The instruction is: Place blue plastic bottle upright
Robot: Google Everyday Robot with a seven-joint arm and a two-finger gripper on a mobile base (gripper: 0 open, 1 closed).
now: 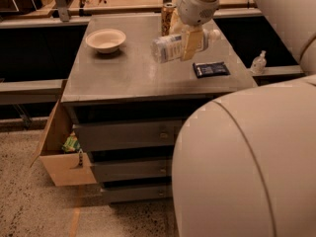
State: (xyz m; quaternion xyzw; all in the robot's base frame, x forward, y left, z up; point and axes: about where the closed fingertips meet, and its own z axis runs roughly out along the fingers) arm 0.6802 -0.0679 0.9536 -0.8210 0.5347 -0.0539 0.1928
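Tan hand [190,43] grasps blue plastic bottle [165,49] sideways above grey table [128,75]; pale label [175,45] writing unreadable.

Arm [247,157]: bulky cream link fills lower right of frame, with another segment at the upper right edge. Wrist [197,6] at top centre, pointing down. Gripper [186,42] just below it, tan fingers clamped across the blue plastic bottle [167,48].

Arm shell recorded as smooth, rounded, cream-white plastic. A thin seam line is seen curving across the large near segment. Gripper [186,51], above the table's [123,72] far side, is fitted with flat tan fingers [192,39].
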